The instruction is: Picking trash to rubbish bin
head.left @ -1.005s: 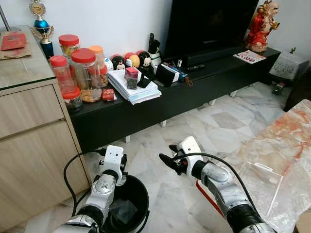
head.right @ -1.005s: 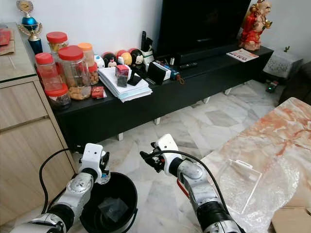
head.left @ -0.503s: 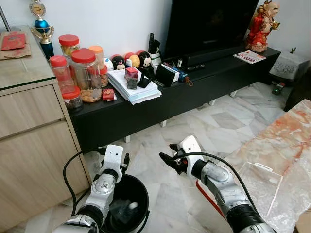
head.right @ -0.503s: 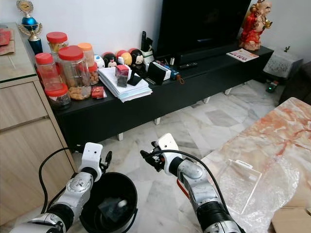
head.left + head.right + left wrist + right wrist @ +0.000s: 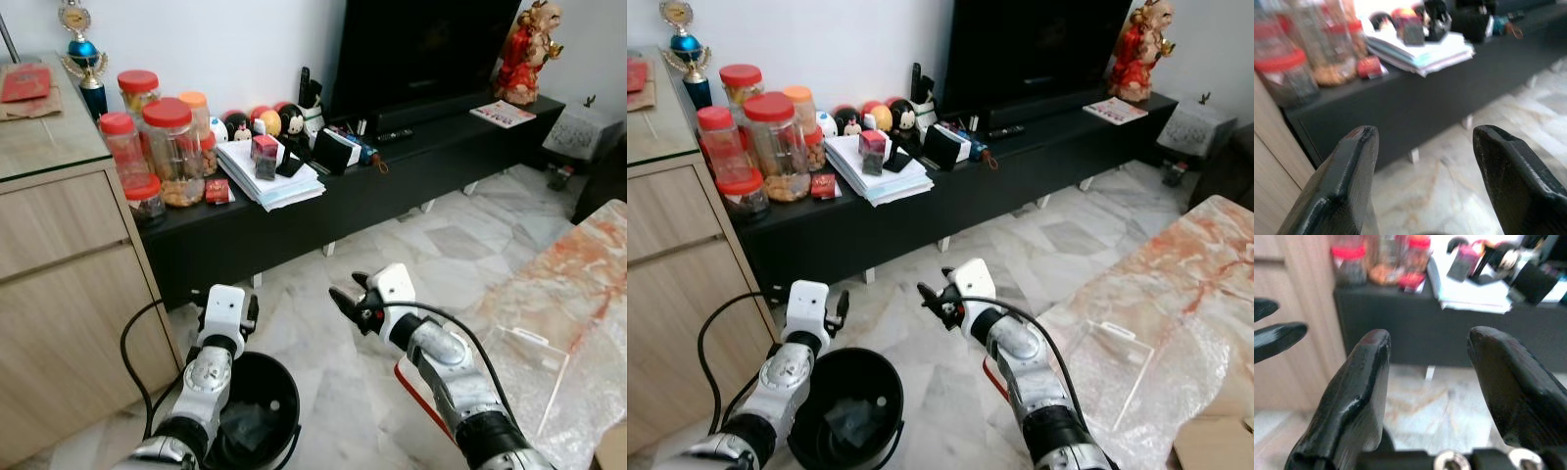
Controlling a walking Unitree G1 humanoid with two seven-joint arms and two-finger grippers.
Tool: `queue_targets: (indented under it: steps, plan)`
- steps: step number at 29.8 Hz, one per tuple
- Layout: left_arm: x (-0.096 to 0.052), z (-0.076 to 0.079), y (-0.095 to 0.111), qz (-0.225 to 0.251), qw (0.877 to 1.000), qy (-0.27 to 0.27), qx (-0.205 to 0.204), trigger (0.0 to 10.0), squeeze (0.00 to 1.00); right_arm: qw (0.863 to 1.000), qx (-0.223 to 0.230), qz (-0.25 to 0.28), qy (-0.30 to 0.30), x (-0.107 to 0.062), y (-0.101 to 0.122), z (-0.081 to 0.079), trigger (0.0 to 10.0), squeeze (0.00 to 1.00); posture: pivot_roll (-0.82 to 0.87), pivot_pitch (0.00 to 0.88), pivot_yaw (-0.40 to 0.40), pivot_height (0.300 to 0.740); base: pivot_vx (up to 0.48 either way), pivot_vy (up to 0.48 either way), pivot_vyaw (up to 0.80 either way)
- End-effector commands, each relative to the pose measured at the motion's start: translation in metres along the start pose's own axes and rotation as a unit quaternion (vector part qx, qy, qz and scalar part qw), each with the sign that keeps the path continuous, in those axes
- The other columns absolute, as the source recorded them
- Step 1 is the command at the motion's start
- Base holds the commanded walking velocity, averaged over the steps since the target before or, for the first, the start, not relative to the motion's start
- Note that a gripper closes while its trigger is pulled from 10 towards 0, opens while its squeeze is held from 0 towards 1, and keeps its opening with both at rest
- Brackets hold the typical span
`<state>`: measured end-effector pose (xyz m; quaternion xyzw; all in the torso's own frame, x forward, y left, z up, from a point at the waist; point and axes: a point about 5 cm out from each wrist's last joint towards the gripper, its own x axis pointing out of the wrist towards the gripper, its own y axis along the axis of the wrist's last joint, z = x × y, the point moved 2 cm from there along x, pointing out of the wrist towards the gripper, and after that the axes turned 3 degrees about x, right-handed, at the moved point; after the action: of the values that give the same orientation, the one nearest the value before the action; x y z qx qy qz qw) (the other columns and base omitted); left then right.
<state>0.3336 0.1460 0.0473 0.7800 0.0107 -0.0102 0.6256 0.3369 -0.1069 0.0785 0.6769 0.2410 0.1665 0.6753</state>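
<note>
A black rubbish bin [image 5: 844,406] stands on the marble floor [image 5: 921,284] and serves as the landmark. Inside it, at the bottom, lies a dark crumpled piece of trash [image 5: 850,419] with a small pale bit [image 5: 882,400] beside it. The left pincer [image 5: 224,302] hangs just above the bin's rim on the cabinet [image 5: 69,294] side, its fingers spread apart and empty. The right pincer [image 5: 345,299] hovers beyond the bin towards the marble worktop [image 5: 1176,294], fingers parted, holding nothing.

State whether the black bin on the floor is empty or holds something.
Holds something. Looking down into the black bin, crumpled bits of trash lie at its bottom, with a small pale piece beside them.
</note>
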Motion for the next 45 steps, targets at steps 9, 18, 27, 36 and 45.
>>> queue_targets:
  steps: [9,18,27,36,45]
  plan:
    - [0.005,-0.017,0.046,0.118,0.989,0.087,-0.007,10.0,0.0,0.987,0.019,0.107,-0.115,0.0,0.03,0.025,10.0,0.0,0.19,0.0,-0.126,0.74,0.0,0.0,0.0]
    - [0.007,-0.011,0.059,0.138,0.988,0.072,0.009,10.0,0.0,0.982,0.02,0.126,-0.136,0.0,0.032,0.028,10.0,0.0,0.2,0.0,-0.122,0.74,0.0,0.0,0.0]
    - [0.006,-0.006,0.059,0.136,0.988,0.07,0.005,10.0,0.0,0.982,0.018,0.13,-0.135,0.002,0.033,0.027,10.0,0.0,0.2,0.0,-0.123,0.74,0.0,0.0,0.0]
    - [0.006,-0.007,0.06,0.134,0.989,0.069,0.008,10.0,0.0,0.981,0.021,0.138,-0.134,0.003,0.036,0.027,10.0,0.0,0.19,0.0,-0.12,0.74,0.0,0.0,0.0]
    - [0.007,-0.007,0.061,0.136,0.988,0.068,0.007,10.0,0.0,0.981,0.021,0.141,-0.131,0.004,0.037,0.027,10.0,0.0,0.19,0.0,-0.117,0.74,0.0,0.0,0.0]
